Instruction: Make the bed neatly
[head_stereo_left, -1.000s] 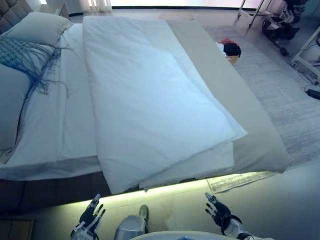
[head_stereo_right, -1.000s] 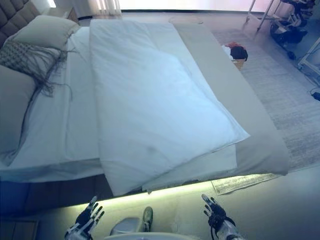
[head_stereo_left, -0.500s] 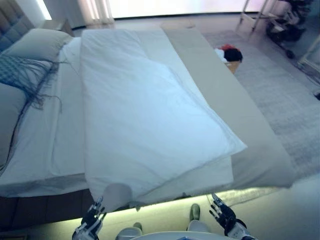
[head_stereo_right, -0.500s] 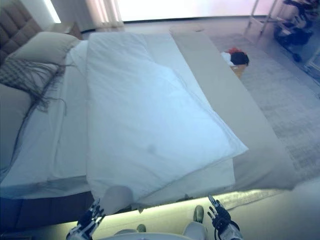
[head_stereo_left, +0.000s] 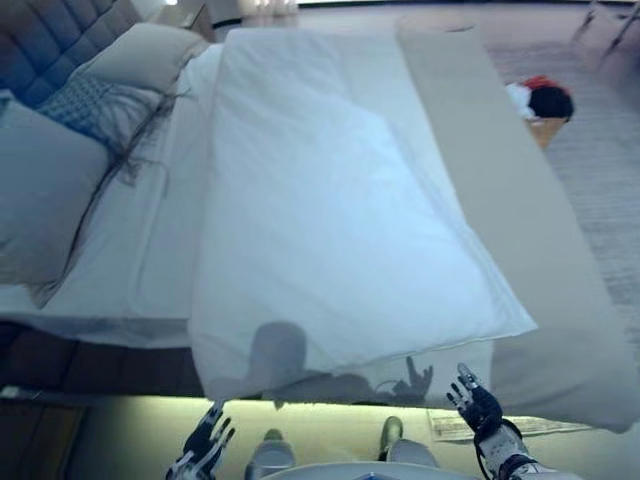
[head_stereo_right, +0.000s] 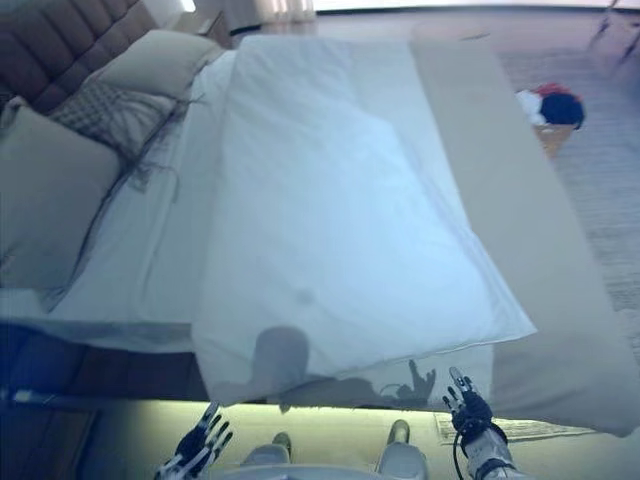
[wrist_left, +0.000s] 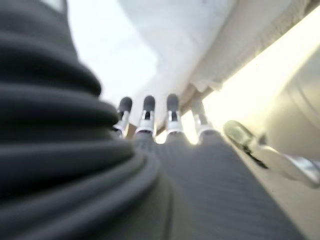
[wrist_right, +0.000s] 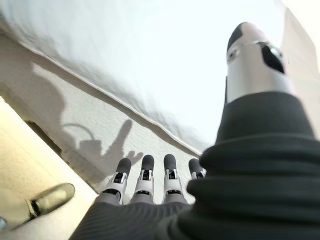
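Fingers of left hand and right hand spread straight, holding nothing, both below the near edge of the folded white duvet on the bed.

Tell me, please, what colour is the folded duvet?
White; the duvet shows best in the right eye view.

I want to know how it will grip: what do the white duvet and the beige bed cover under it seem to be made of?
The white duvet looks like soft matte cotton-type cloth with padding: puffy, with gentle creases. The beige bed cover looks like thinner, flat-lying matte fabric, smooth and unpadded. The exact fibre cannot be told.
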